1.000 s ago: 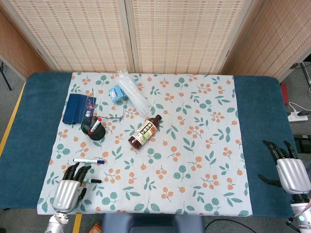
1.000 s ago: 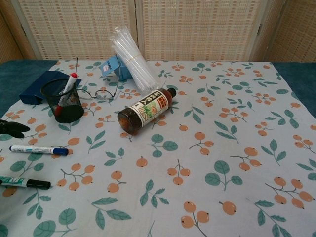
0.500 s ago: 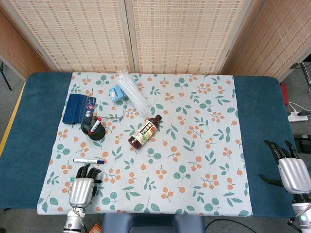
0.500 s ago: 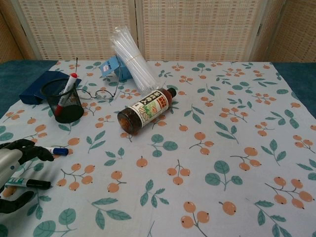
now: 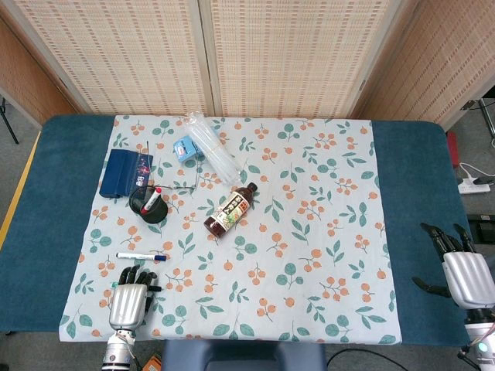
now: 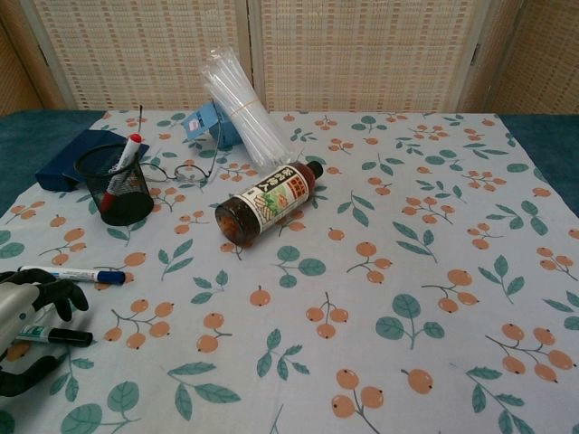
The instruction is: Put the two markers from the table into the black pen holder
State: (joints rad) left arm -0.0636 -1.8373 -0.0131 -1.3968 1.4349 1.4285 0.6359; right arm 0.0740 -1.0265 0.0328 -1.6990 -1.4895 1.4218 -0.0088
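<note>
A white marker with a blue cap (image 5: 141,256) (image 6: 77,273) lies on the flowered cloth at the near left. Just nearer lies a green marker with a black cap (image 6: 52,336), only its ends showing in the head view. My left hand (image 5: 129,299) (image 6: 20,318) is down at the table over the green marker, fingers arched above it and thumb below, apart from it. The black mesh pen holder (image 5: 148,205) (image 6: 116,187) stands upright farther back with a red-capped marker (image 6: 123,161) inside. My right hand (image 5: 465,272) rests open at the far right, holding nothing.
A brown bottle (image 5: 230,211) (image 6: 265,201) lies on its side mid-table. Behind it are a bundle of clear straws (image 6: 237,107), a small blue box (image 6: 204,124), a dark blue case (image 5: 124,171) and wire glasses (image 6: 181,170).
My left hand came down to the table over the green marker. The right hand stayed put.
</note>
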